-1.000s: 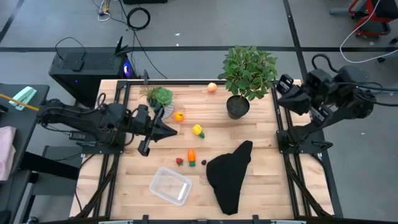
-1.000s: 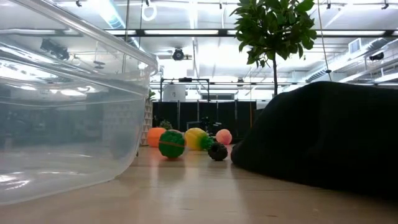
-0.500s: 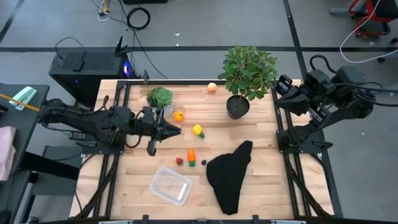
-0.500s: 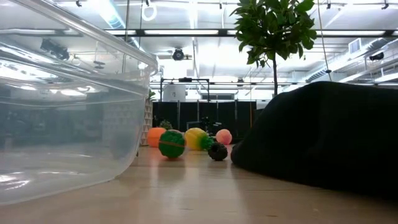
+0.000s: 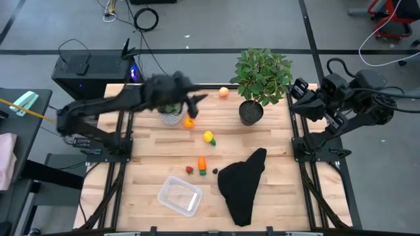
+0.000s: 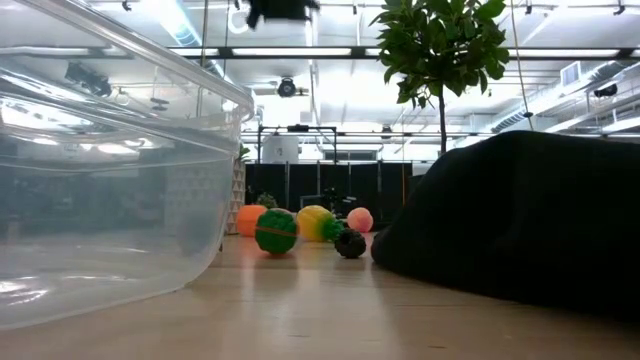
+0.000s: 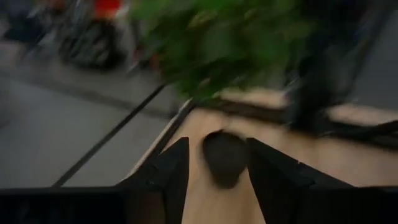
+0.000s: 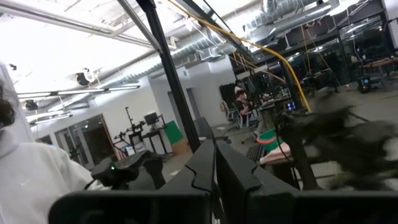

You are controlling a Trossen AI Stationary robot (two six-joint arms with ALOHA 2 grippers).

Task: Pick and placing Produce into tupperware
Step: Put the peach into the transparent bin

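Note:
The produce lies on the wooden table: a peach piece (image 5: 224,92) by the far edge, an orange one (image 5: 189,122), a yellow one (image 5: 209,137), an orange carrot-like one (image 5: 202,163) and a small red one (image 5: 189,170). The clear tupperware (image 5: 180,195) rests on its base near the near edge and fills the left of the low view (image 6: 110,190). My left gripper (image 5: 201,98) is raised above the far part of the table, blurred by motion; in its wrist view it is open (image 7: 217,177) and holds nothing. My right gripper (image 8: 214,171) is shut, parked off the table's right edge (image 5: 308,105).
A large potted plant (image 5: 262,75) stands at the far right, and a small potted plant (image 5: 169,105) sits under the left arm. A black cloth (image 5: 243,183) lies heaped on the near right. A small dark piece (image 5: 216,170) lies beside the orange carrot-like one.
My left arm has sunk a little from high over the table's left middle and swung fast toward the far edge; its gripper now hangs high over the small plant and the orange piece. The produce, tupperware and cloth have stayed put.

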